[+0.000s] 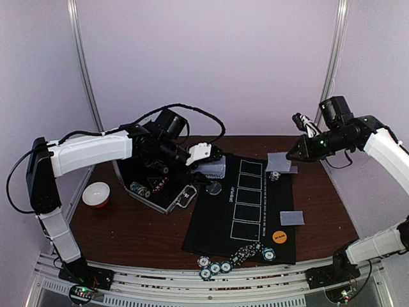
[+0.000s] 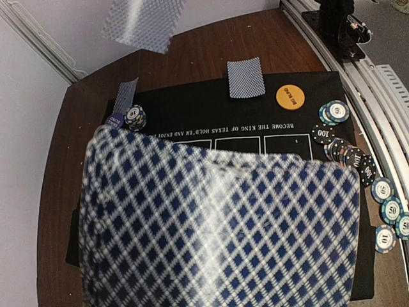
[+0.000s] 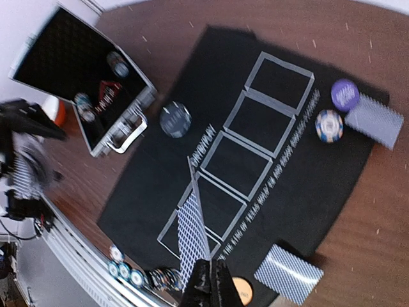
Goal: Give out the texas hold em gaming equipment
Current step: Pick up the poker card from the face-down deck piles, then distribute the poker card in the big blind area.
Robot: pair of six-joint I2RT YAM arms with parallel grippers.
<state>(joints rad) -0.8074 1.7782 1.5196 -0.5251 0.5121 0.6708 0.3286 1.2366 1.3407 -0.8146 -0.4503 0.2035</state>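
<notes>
Brown desk [image 1: 128, 224], black mat [image 1: 211, 224]: right pincer [image 1: 293, 155] clamps one card [image 1: 279, 160], left pincer [image 1: 214, 160] grips deck [image 2: 217, 224]; lower flat before releasing, avoid chips [image 1: 273, 175].

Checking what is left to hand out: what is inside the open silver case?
On its black lining, the silver case holds two small clusters of poker chips and a red triangle mark. From above, the left arm covers its far end.
</notes>
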